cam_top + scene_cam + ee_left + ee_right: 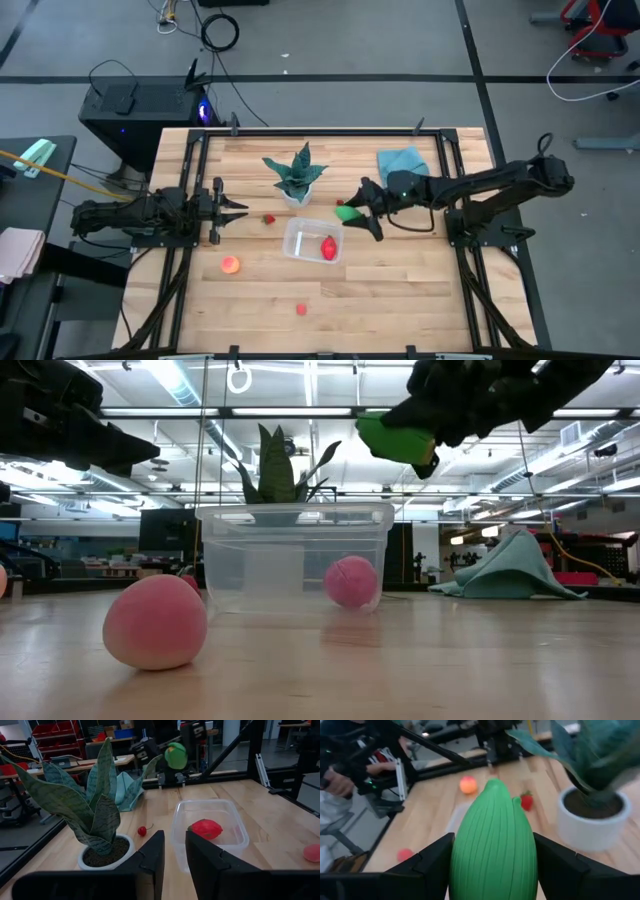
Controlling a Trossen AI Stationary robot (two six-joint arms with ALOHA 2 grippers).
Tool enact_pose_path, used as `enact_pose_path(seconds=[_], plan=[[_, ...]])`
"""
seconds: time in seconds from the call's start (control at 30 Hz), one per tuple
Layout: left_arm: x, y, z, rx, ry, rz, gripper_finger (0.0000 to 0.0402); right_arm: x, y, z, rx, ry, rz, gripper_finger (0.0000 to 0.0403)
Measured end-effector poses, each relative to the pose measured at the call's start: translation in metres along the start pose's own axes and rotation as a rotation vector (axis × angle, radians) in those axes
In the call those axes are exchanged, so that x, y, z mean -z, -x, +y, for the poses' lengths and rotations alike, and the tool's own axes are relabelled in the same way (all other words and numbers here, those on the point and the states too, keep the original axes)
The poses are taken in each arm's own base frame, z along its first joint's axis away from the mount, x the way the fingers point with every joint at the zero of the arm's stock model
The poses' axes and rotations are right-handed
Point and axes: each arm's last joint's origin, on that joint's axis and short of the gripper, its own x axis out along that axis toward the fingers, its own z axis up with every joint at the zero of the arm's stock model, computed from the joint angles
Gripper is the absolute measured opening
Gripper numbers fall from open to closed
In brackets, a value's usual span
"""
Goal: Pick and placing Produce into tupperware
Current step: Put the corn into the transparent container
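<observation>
**One piece in the tub, a second in the air, four left on the table**

High view: the clear tub (312,241) sits mid-table and holds one red piece (329,247). The right gripper (352,212) pinches the green oval (347,213) just beside the tub's far right corner, not yet over it. Outside the tub lie an orange-yellow ball (230,265) near the left arm, a small red piece (301,310) toward the near edge, and two little red ones (269,219) by the potted plant (297,175). The left gripper (236,210) waits at the left, fingers slightly parted, empty. By my count the task is well under halfway.

Low view: only here is height clear. The green oval (398,440) hangs well above the tub's rim (295,510), off to its right. The piece inside (351,581) rests on the tub floor; a pinkish ball (156,622) lies close to the camera, outside.

Left wrist view: the left fingers (150,857) stand apart with nothing between them, and the tub's inside shows open around its one piece (206,828). A small red one (142,830) lies between plant pot and tub.

Right wrist view: the oval's ribbed skin (494,842) fills the gap between the two fingers, which press it on both sides. Beyond it, a person's hand (335,782) shows at the table's far side.
</observation>
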Motion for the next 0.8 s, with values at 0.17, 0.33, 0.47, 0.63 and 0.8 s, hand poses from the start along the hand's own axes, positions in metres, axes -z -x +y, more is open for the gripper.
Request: enact_pose_path(seconds=[0.17,0.33,0.47,0.63,0.8], plan=[[0.000,0.000,0.000,0.000,0.000,0.000,0.0080,0.006,-0.014,0.004,-0.026,-0.006,-0.007,0.0253],[0.000,0.000,0.000,0.000,0.000,0.000,0.0081,-0.002,-0.033,0.008,-0.042,0.005,0.005,0.0253],[0.000,0.000,0.000,0.000,0.007,0.000,0.0086,-0.013,-0.052,0.013,-0.064,0.060,0.049,0.0254],[0.000,0.000,0.000,0.000,0.007,0.000,0.0082,-0.017,-0.072,0.016,-0.038,0.108,0.161,0.0252],[0.000,0.000,0.000,0.000,0.006,0.000,0.0079,-0.004,-0.091,0.010,-0.025,0.102,0.223,0.0252]])
